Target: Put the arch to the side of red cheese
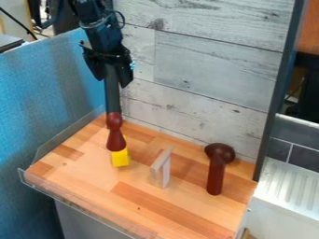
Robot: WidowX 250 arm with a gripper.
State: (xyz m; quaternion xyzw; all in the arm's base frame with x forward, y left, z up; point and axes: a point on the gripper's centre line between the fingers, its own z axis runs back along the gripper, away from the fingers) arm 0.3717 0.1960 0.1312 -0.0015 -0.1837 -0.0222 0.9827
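Observation:
My black gripper (112, 82) hangs at the upper left, open, with its two fingers apart and the dark corner post showing between them. It is well above a dark red, pin-shaped piece (116, 139). A pale, thin arch (161, 168) stands upright near the middle of the board. Right of it is a dark red piece (215, 177) with a rounded top. No piece is clearly recognisable as red cheese. A yellow block (120, 158) is partly hidden by the pin-shaped piece; whether that piece rests on it I cannot tell.
The wooden work surface (134, 205) has a clear raised rim (81, 205) along its front left. Blue fabric (50, 102) borders the left, and a grey plank wall (205, 70) rises behind. A white ridged panel (287, 186) lies beyond the right edge.

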